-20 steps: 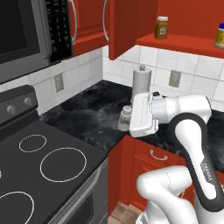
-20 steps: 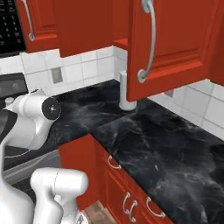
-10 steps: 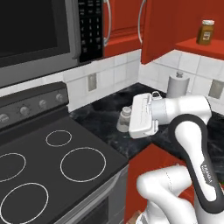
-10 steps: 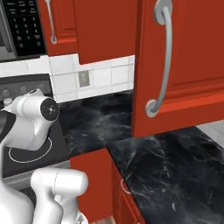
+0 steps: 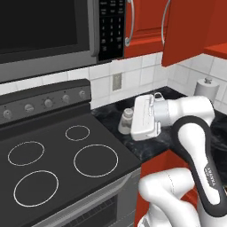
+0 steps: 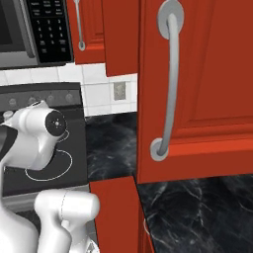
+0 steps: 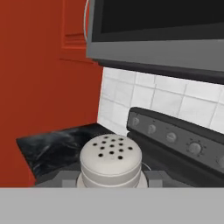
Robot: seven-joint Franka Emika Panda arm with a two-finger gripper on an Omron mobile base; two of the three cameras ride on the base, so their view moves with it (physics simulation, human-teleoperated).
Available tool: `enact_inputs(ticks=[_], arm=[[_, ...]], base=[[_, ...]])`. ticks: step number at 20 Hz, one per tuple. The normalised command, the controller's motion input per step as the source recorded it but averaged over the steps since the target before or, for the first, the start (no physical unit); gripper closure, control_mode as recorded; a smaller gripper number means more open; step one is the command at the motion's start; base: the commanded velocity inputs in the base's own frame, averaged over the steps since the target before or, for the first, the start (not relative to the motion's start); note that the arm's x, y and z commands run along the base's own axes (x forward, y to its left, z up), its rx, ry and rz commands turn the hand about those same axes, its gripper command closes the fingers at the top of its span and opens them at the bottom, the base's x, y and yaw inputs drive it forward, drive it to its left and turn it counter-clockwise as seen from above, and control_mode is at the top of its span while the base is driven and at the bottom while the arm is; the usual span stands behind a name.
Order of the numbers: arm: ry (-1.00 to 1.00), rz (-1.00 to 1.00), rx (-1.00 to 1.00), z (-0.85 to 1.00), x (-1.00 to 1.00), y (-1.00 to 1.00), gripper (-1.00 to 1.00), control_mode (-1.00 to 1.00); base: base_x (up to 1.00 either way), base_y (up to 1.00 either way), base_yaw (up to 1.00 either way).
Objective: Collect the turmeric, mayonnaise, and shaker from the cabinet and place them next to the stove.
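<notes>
I'm holding the shaker (image 5: 127,120) in the gripper (image 5: 125,124) right now, jaws pinching it low on the body, perforated round top (image 7: 111,152) sticking up between them in the hand view. Shaker's long axis is reading upright, hand is lying roughly level with the fingers pointing left toward the stove (image 5: 62,164).

Key relation: the shaker is hanging in front of the black marble counter (image 5: 111,116) strip just right of the stove edge, between the cooktop and the counter's right stretch. So it's not beside the stove yet, nor over the burners. Its base isn't touching the counter, it's floating in the air.

My read: the drop spot is farther ahead on the counter, so I'm expecting a reach forward, a descent and then releasing. Risk is drifting left onto the glass top.

Cabinet door (image 6: 197,84) is standing open on the right, near the right base camera. The turmeric and mayonnaise aren't placed by the stove yet
</notes>
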Motion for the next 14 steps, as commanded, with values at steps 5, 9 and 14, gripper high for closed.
enact_inputs(ticks=[5, 9, 14], arm=[[0.00, 0.18, 0.05, -0.12, 0.62, -0.23, 1.00, -1.00], [0.02, 0.03, 0.06, -0.16, 0.80, -0.44, 1.00, -1.00], [0.01, 0.00, 0.04, -0.24, 0.85, -0.27, 1.00, -1.00]], base=[[0.00, 0.00, 0.00], [0.00, 0.00, 0.00], [0.00, 0.00, 0.00]])
